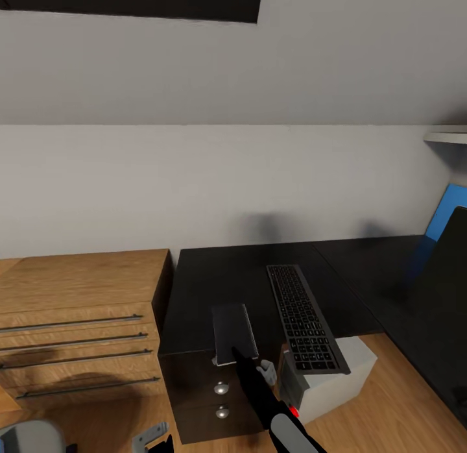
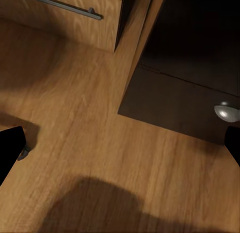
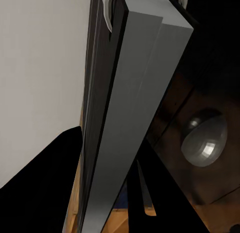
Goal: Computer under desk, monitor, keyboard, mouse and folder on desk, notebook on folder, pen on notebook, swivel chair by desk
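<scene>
I am holding the notebook (image 1: 234, 333) in my right end effector (image 1: 250, 360), its fingers pinching the near edge of the grey cover. The notebook is hovering at the front edge of the black counter (image 1: 214, 284), above the drawer unit (image 1: 201, 388) with its round silver knobs. In my right wrist view I am seeing the notebook (image 3: 125, 123) edge-on, close to the lens, with one knob (image 3: 202, 140) behind it.

The keyboard (image 1: 305, 318) is lying just beside the notebook on the counter, its near end sticking out over the light-grey computer (image 1: 337, 378), which is standing on the floor under the counter. The dark monitor (image 1: 447, 278) is showing at the far right.

My left end effector (image 2: 120, 143) is hanging low with its fingers spread wide, over the wooden floor (image 2: 90, 143) between the light-wood drawer chest (image 1: 78, 310) and the drawer unit.
</scene>
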You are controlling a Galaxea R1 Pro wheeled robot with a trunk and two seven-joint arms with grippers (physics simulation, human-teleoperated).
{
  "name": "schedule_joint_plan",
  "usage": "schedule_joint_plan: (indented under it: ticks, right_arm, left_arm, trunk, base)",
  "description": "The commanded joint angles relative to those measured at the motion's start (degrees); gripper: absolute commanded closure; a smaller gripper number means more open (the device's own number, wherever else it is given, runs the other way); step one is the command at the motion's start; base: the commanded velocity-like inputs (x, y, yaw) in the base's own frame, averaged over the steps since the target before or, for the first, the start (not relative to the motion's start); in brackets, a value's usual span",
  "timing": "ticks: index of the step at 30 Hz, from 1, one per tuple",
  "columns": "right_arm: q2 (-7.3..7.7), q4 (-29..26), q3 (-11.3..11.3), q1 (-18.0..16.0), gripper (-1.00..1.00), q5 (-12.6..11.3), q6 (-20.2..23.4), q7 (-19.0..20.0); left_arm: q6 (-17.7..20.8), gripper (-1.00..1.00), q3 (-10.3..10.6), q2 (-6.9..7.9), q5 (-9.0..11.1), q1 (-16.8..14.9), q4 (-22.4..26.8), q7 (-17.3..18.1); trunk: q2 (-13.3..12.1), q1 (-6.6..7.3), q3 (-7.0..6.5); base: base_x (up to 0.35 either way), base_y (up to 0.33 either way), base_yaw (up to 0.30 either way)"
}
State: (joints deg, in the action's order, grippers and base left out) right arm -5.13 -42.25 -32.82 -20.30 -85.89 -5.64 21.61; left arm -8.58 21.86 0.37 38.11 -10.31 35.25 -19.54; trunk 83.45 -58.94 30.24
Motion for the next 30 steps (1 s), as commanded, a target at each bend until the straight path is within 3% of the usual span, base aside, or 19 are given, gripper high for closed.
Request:
schedule_joint_plan:
  ticks: [1, 6, 30]
  right_arm:
    - [0.04, 0.1, -0.3, -0.1, 1.0, -0.6, -0.4, 0.2]
    - [0.04, 0.1, -0.3, -0.1, 1.0, -0.6, -0.3, 0.4]
    - [0.12, 0.1, -0.2, -0.1, 1.0, -0.5, -0.3, 0.4]
  left_arm:
    - [-0.4, -1.0, 0.5, 0.03, 0.6, -0.1, 0.0, -0.3]
    - [-0.4, -1.0, 0.5, 0.06, 0.6, -0.1, 0.0, -0.3]
    - [-0.3, -1.0, 0.4, 0.07, 0.6, -0.1, 0.0, -0.3]
  trunk:
    - [0.0, -0.01, 0.05]
    - [0.0, -0.01, 0.05]
    - [0.0, -0.01, 0.05]
  base:
    - [0.215, 0.0, 0.0]
    - [0.219, 0.0, 0.0]
    - [0.04, 0.0, 0.0]
